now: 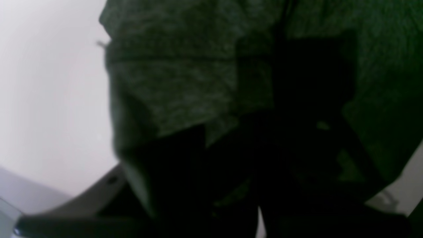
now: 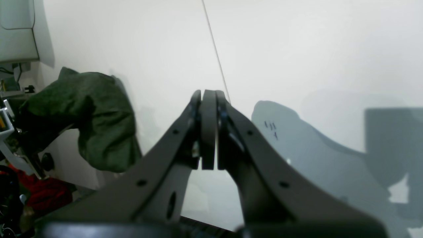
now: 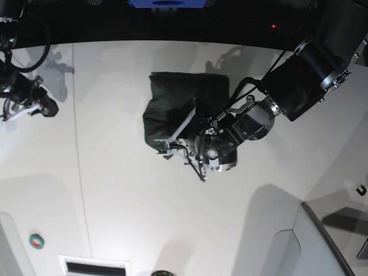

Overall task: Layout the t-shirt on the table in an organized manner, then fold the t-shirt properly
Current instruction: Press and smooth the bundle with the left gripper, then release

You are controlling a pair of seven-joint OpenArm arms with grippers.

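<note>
I have the t-shirt point(image 3: 175, 109) bunched in a dark green heap near the middle of the table point(image 3: 126, 195), draped over my left gripper point(image 3: 172, 146), which is clamped on a fold of it; the left wrist view is almost all cloth. My right gripper point(image 2: 209, 132) hangs clenched and empty, well apart over bare tabletop. The fabric looks thin, light and limp, so I expect it to sag and slide rather than hold shape. I'd judge the hem corners or shoulders the best places to grip for spreading it flat, though I can't pick them out in this heap
</note>
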